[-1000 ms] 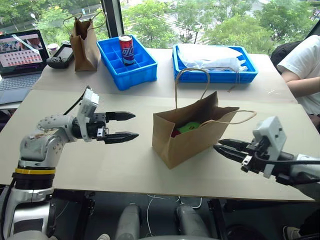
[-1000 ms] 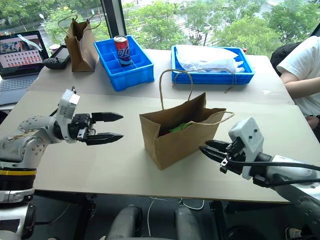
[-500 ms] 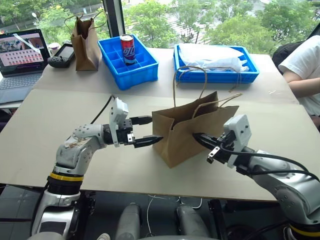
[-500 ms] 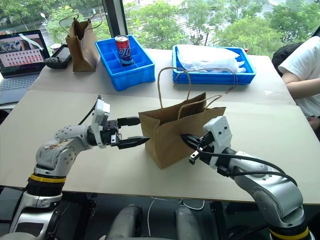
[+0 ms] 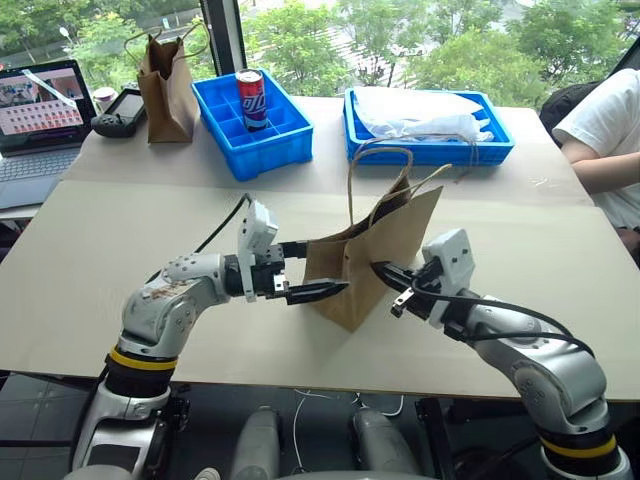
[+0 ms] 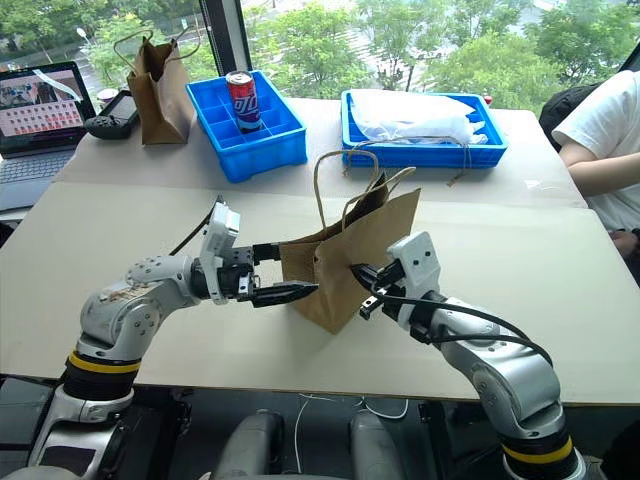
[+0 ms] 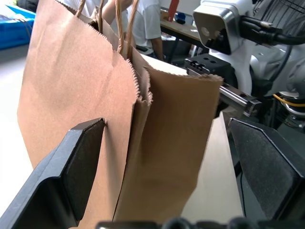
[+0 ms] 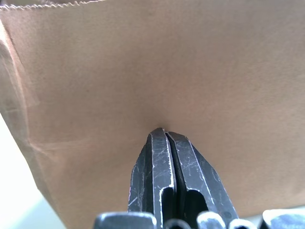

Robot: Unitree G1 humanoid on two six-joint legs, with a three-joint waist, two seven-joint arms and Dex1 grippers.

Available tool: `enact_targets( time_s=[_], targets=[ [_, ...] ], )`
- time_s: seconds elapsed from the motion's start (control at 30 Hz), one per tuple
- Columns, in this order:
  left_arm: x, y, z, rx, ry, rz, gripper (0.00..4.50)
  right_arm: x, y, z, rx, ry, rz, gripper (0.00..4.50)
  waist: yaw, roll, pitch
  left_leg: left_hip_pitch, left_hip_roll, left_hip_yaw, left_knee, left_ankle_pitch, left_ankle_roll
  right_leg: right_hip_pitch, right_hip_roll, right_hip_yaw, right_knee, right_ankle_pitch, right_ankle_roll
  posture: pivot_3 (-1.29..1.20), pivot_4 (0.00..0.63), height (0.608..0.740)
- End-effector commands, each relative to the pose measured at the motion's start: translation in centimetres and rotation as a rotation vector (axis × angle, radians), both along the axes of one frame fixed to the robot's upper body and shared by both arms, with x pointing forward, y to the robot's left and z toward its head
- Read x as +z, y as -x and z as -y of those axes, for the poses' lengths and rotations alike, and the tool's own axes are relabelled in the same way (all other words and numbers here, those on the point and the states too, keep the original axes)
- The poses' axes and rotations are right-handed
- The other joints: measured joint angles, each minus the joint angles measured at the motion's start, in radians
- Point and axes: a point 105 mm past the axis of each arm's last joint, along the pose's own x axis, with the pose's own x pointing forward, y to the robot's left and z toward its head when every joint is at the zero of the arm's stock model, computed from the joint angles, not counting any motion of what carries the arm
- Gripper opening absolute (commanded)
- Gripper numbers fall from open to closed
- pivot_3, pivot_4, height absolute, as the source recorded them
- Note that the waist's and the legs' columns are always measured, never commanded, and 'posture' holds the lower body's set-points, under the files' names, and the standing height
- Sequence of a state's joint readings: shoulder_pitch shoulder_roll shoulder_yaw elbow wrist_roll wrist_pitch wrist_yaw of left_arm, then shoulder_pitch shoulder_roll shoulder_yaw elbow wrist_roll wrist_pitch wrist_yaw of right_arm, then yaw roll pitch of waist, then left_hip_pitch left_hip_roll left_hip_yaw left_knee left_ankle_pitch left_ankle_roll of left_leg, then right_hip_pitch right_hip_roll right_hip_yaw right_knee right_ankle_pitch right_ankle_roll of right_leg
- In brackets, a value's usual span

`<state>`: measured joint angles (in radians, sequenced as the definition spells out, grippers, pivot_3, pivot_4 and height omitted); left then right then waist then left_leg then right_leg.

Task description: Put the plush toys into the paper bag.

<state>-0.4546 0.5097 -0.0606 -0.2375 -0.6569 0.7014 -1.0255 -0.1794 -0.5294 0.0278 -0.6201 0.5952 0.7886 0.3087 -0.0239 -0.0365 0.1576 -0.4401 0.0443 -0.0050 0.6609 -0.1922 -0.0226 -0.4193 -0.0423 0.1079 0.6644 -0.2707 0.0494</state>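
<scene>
Paper bag (image 6: 350, 255) upright mid-table, near front edge, handles up. L gripper (image 6: 290, 278) fingers spread across bag's narrow end, R gripper (image 6: 357, 280) tips pressed on its broad face. Back edge of table (image 6: 150, 220): darker bag (image 6: 157, 85), blue tray (image 6: 255, 135) w/ can (image 6: 241, 100), 2nd blue tray (image 6: 420, 150).

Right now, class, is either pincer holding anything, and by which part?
Nothing is gripped. The left pincer stands open astride the paper bag's end. The right pincer is shut, tips pressing the bag's side.
</scene>
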Motion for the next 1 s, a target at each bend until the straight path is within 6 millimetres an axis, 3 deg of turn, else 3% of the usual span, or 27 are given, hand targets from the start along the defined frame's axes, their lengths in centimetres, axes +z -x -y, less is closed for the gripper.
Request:
enact_targets(
  time_s=[0.03,0.17,0.53,0.63,1.0],
  targets=[
    [0.8,1.2,0.9,-0.059,0.011,0.013,4.5,1.1,-0.1,-0.4,0.0,-0.003,0.043,0.09,0.0,0.0,0.0,0.0,0.0,0.0,0.0,0.0,0.0,0.0,0.0,0.0,0.0,0.0,0.0,0.0,0.15,0.722],
    [0.4,1.2,1.4,-0.048,-0.003,0.011,4.5,1.5,-0.2,-1.2,0.014,-0.021,0.051,0.09,0.0,0.0,0.0,0.0,0.0,0.0,0.0,0.0,0.0,0.0,0.0,0.0,0.0,0.0,0.0,0.0,0.15,0.722],
    [-0.2,-0.9,2.5,0.091,0.009,-0.002,4.5,1.4,0.4,-2.5,0.055,-0.039,0.032,0.09,0.0,0.0,0.0,0.0,0.0,0.0,0.0,0.0,0.0,0.0,0.0,0.0,0.0,0.0,0.0,0.0,0.15,0.722],
    [-0.3,-0.8,2.6,0.081,0.011,-0.007,3.85,1.4,0.4,-2.6,0.057,-0.039,0.029,0.0,0.0,0.0,0.0,0.0,0.0,0.0,0.0,0.0,0.0,0.0,0.0,0.0,0.0,0.0,0.0,0.0,0.15,0.722],
    [0.6,-1.9,1.9,0.098,0.014,0.042,0.13,1.0,0.9,-1.9,0.052,-0.013,0.013,0.0,0.001,0.0,0.0,0.0,0.0,0.0,0.0,0.0,0.0,0.0,0.0,0.0,0.0,0.0,0.0,0.0,0.15,0.722]
  ],
)
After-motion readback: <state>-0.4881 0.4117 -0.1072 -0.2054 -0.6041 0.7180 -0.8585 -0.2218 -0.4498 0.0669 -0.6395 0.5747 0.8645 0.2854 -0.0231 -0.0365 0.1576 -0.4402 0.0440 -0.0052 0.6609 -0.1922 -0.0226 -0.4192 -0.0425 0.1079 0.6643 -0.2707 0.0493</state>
